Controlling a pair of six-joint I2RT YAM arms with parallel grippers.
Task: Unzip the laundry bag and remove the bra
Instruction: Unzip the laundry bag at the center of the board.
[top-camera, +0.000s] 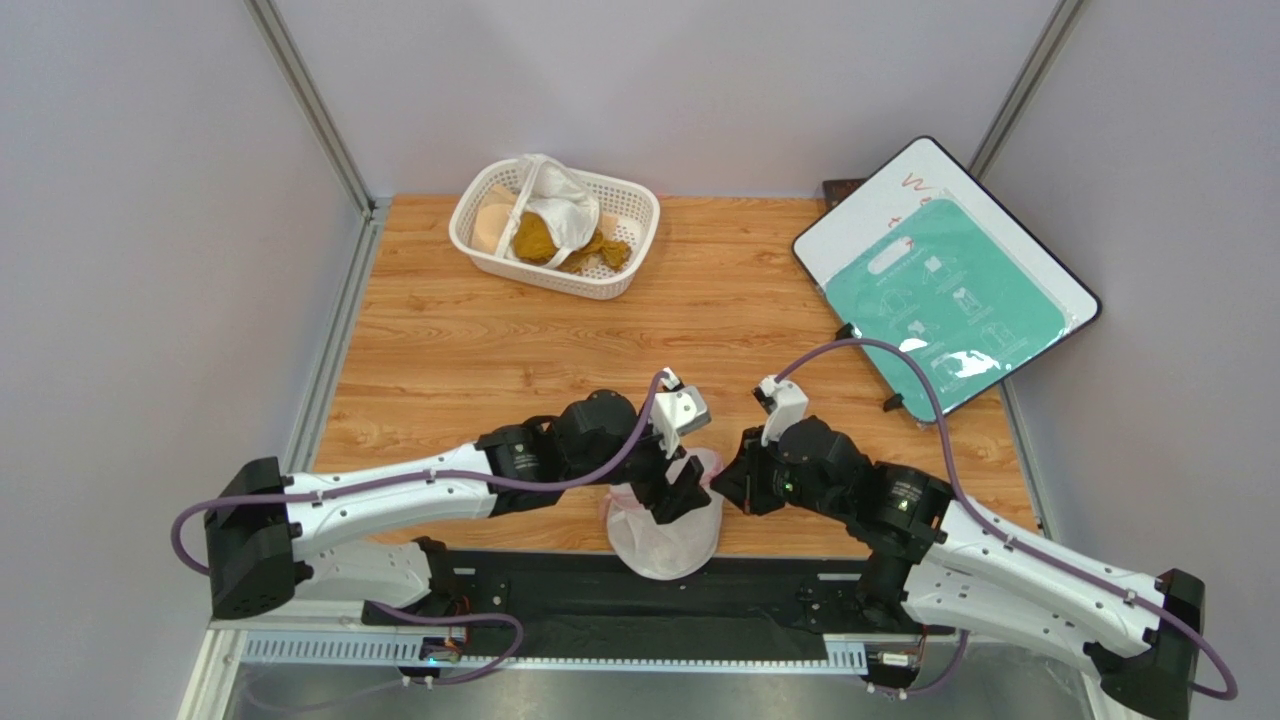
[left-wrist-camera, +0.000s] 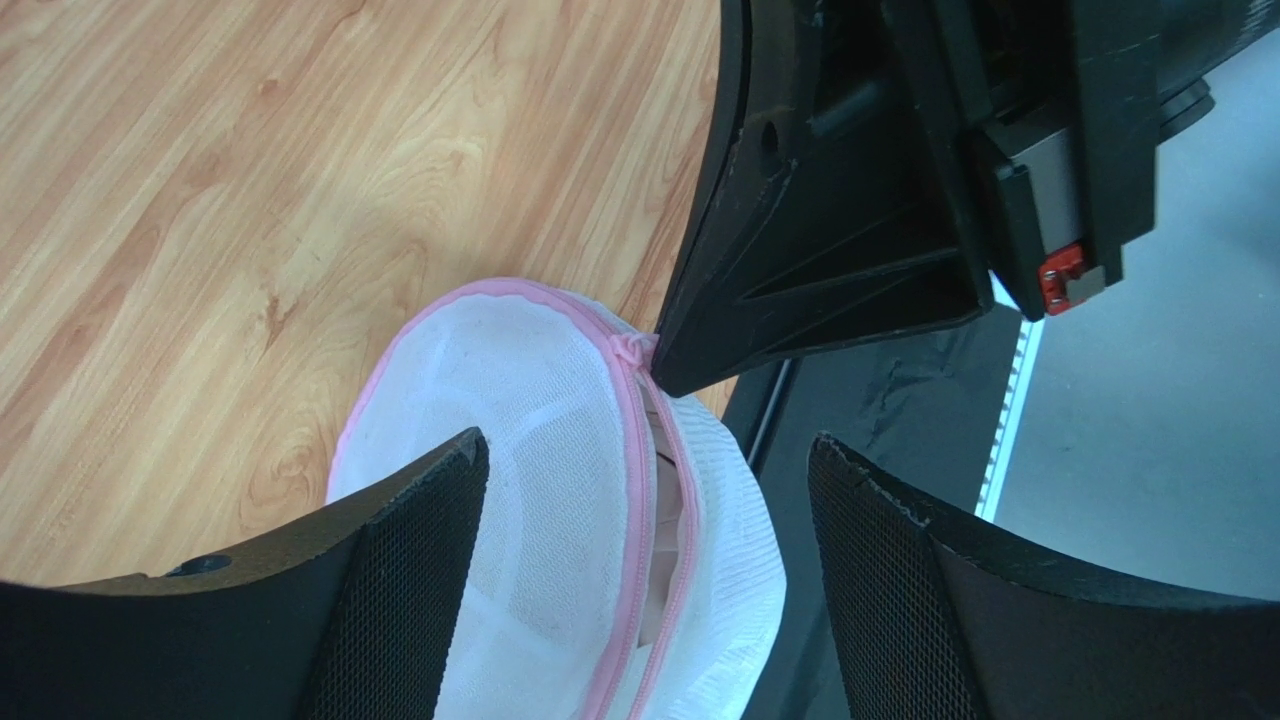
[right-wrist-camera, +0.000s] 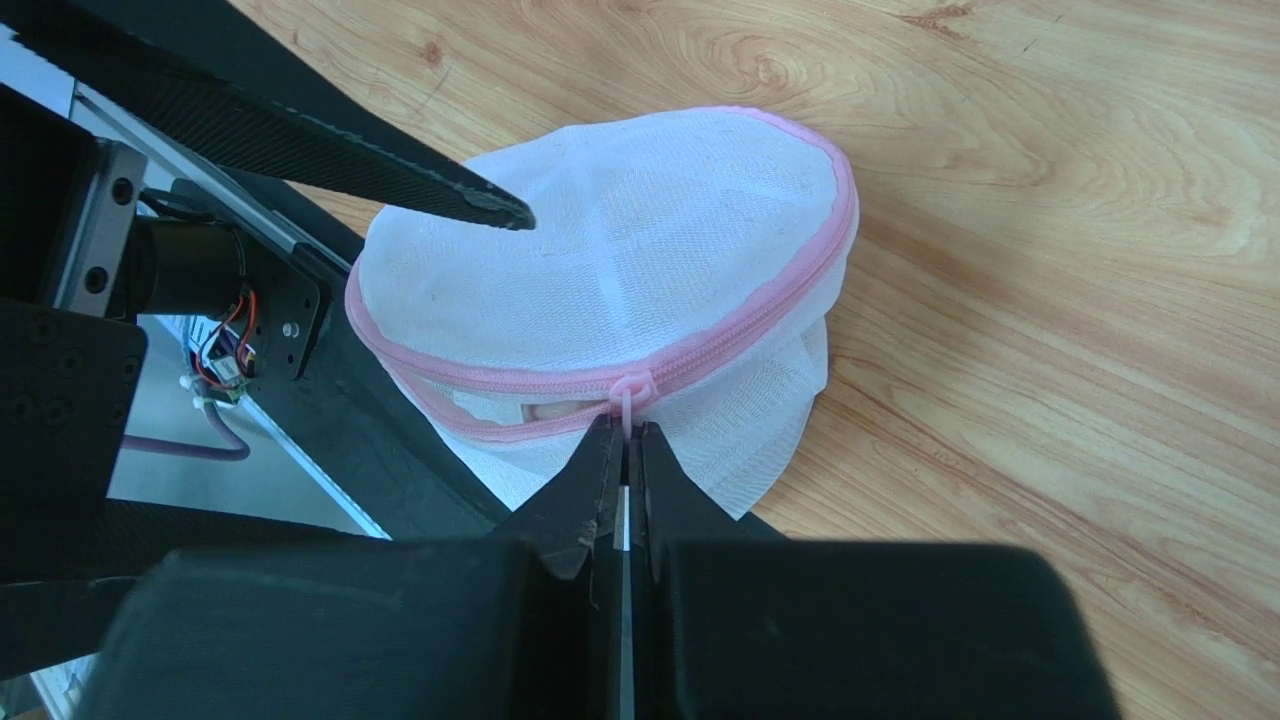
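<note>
Currently laundry bag (right-wrist-camera: 631, 240) sits at near edge of counter (right-wrist-camera: 1052, 225). Right fingers (right-wrist-camera: 591, 488) pinched shut on pink zipper pull (right-wrist-camera: 628, 393); left fingers (left-wrist-camera: 406, 540) spread wide astride dome. Mesh looks light, floppy, likely slides: brace dome, drag pull along trim.

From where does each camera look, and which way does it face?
Top view: above and behind the robot, looking down on the table; the left arm and right arm show, meeting at the laundry bag.
Left wrist: looks along the open left hand, which straddles the bag.
Right wrist: looks along the right hand, shut on the zipper pull.
Shared: both wrist views show that pull pinched by the right hand.
</note>
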